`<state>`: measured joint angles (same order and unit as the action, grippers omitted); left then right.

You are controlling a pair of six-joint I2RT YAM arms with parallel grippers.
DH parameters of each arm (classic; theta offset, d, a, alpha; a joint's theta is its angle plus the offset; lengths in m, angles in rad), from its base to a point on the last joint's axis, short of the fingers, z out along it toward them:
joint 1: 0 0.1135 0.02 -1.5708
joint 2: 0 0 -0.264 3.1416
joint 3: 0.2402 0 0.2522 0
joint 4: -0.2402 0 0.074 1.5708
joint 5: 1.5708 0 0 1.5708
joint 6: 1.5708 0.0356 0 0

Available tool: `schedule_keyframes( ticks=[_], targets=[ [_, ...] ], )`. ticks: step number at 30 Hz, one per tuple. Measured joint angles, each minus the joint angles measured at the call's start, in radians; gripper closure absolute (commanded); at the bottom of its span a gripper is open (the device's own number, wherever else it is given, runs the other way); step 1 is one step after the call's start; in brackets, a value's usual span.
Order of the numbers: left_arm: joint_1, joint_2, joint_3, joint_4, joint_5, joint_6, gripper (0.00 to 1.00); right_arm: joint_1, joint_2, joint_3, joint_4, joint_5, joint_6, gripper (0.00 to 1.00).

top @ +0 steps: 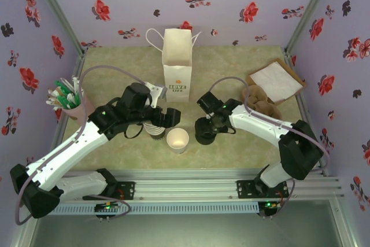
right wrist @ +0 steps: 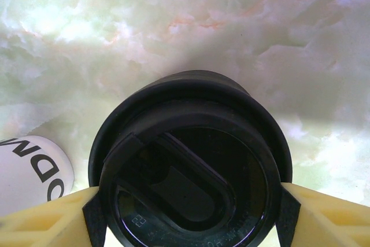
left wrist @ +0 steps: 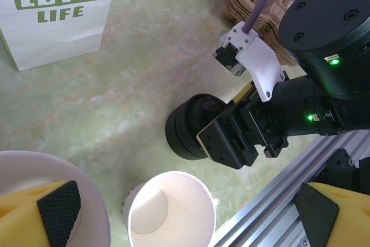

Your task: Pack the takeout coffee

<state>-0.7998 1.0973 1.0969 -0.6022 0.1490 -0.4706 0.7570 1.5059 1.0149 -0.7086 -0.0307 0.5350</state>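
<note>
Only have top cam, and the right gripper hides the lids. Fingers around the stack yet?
Observer: Yes. Right wrist: pads flank the top lid; contact unclear.
Operator: Cup empty?
Observer: Yes. Left wrist looks straight into the cup, nothing inside.
Operator: Left gripper?
Observer: Left gripper wide open, one finger over the cup stack rim.

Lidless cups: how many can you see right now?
2 showing: a single cup front centre, and the top one of a stack just left of it; others nested below are hidden but for their rims.
</note>
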Motion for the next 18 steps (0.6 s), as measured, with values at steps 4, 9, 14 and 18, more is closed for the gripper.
schedule_keyframes(
  ticks=[4,9,14,18],
  targets=[
    [-0.001,0.000,0.000,0.000,0.000,0.000,0.01,0.000,0.000,0.001,0.000,0.000,0.000,0.32],
    [-0.001,0.000,0.000,0.000,0.000,0.000,0.01,0.000,0.000,0.002,-0.001,0.000,0.000,0.35],
    [-0.002,0.000,0.000,0.000,0.000,0.000,0.01,-0.003,0.000,0.004,-0.004,0.000,0.000,0.35],
    [-0.002,0.000,0.000,0.000,0.000,0.000,0.01,-0.007,-0.005,0.004,-0.007,0.000,0.000,0.35]
  ],
)
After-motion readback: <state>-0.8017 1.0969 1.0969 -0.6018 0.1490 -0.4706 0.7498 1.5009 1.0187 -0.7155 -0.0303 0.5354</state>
